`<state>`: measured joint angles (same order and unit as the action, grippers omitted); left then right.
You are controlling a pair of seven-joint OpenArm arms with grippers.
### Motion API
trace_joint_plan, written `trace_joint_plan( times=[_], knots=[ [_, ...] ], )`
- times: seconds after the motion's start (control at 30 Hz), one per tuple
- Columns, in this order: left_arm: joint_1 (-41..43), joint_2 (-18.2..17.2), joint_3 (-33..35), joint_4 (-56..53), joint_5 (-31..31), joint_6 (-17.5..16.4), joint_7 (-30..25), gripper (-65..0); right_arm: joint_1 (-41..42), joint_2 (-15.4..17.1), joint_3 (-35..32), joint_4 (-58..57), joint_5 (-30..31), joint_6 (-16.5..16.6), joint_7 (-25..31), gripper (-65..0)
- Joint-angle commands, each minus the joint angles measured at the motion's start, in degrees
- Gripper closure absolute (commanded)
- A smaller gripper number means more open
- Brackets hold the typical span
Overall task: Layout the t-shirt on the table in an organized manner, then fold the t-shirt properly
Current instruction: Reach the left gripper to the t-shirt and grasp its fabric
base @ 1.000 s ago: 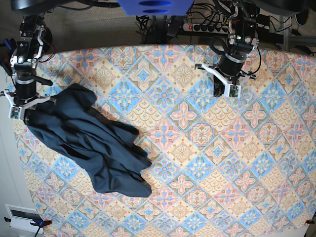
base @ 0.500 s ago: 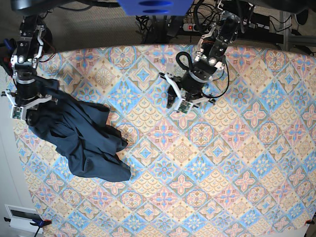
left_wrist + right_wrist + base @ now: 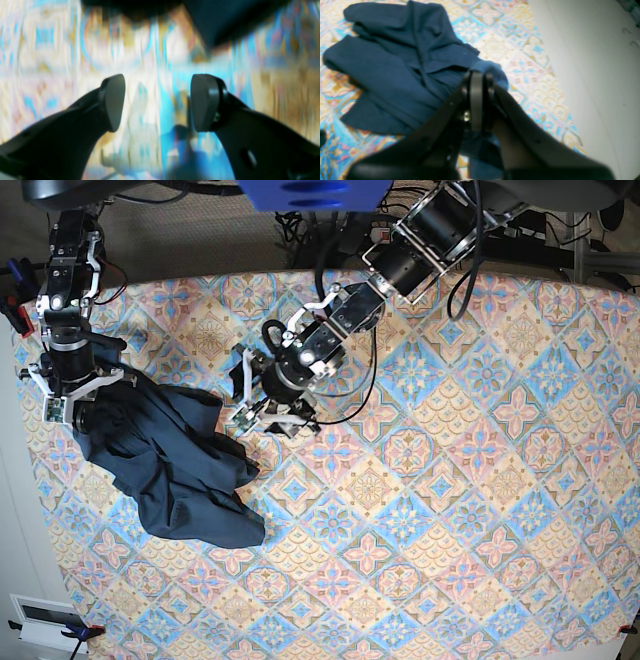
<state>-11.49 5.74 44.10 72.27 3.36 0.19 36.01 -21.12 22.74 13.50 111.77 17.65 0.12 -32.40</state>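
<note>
Base view looks straight down from overhead, far enough to take in nearly the whole table [image 3: 480,510] and both arms; left wrist view sits behind its jaws, close above the blurred cloth; right wrist view looks past its jaws along the table edge; all three share the t-shirt [image 3: 170,465].

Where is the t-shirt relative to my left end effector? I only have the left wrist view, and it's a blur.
Observer: In the base view, the left end effector hangs just beside the upper right edge of the crumpled t-shirt.
Operator: Is the right end effector holding anything?
Observer: Yes. The right end effector is shut on a bunch of the t-shirt's fabric, near the table edge.
</note>
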Motion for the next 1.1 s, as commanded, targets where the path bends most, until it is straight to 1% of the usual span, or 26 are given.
trace_joint_plan(
  times=[0.0, 0.03, 0.07, 0.17, 0.27, 0.37, 0.43, 0.5, 0.6, 0.63, 0.77, 0.87, 1.0, 1.07],
  knots=[
    [-2.1, 2.04, 0.34, -1.19, 0.21, 0.03, -2.82, -40.8, 0.25, 0.77, 0.44, 1.07, -0.11, -0.16, 1.68, -1.1],
    [-3.24, 3.01, 0.52, -3.39, 0.29, 0.03, -3.97, -40.8, 0.25, 0.77, 0.44, 1.07, -0.11, -0.16, 1.68, -1.1],
    [-4.65, 3.26, 1.05, -5.85, 0.29, 0.03, -5.02, -40.8, 0.25, 0.77, 0.44, 1.07, -0.11, -0.16, 1.68, -1.1],
    [-8.16, 3.26, 3.95, -12.53, -0.15, 0.03, -7.39, -40.6, 0.25, 0.77, 0.17, 1.07, -0.11, -0.16, 1.68, -1.1],
    [-10.27, 3.26, 8.61, -16.75, -0.32, 0.03, -13.28, -40.4, 0.25, 0.77, 0.09, 1.07, -0.11, -0.16, 1.68, -1.1],
    [-11.59, 3.26, 11.24, -20.62, -0.41, 0.03, -16.89, -37.9, 0.25, 0.77, 0.09, 1.07, -0.11, -0.16, 1.68, -1.1],
    [-11.94, 3.26, 12.3, -22.03, -0.41, 0.03, -18.82, -33.6, 0.33, 0.77, 0.09, 1.07, -0.11, -0.16, 1.68, -1.0],
    [-11.94, 3.26, 13.09, -22.29, -0.41, 0.03, -21.2, -24.9, 0.33, 0.77, 0.09, 1.07, -0.11, -0.16, 1.68, -1.0],
    [-11.94, 3.26, 12.91, -22.03, -0.32, 0.12, -21.81, -5.3, 0.33, 0.77, -0.09, 1.07, 0.06, -0.16, 1.68, -1.0],
    [-11.94, 3.26, 12.83, -21.15, -0.41, 0.21, -21.81, 0.0, 0.33, 0.77, -0.97, 1.07, 0.06, -0.16, 1.68, -1.0],
    [-11.06, 3.26, 12.83, -16.14, -0.41, 0.21, -21.72, 0.0, 0.42, 0.77, -7.74, 1.16, 0.06, -0.16, 1.68, -1.0],
    [-9.74, 1.08, 12.83, -13.59, -0.41, 0.21, -21.46, 0.0, 0.33, 0.77, -13.36, 1.51, 0.06, -0.16, 1.68, -1.0],
    [-5.7, -6.48, 12.65, -6.82, -0.32, 0.21, -21.37, 0.0, 0.33, 1.04, -21.72, 1.6, 0.06, -0.16, 1.68, -1.0],
    [-3.33, -9.74, 11.07, -3.22, -0.32, 0.21, -21.37, 0.0, 0.42, 1.13, -25.32, 1.6, 0.06, -0.16, 1.68, -1.0]
  ],
)
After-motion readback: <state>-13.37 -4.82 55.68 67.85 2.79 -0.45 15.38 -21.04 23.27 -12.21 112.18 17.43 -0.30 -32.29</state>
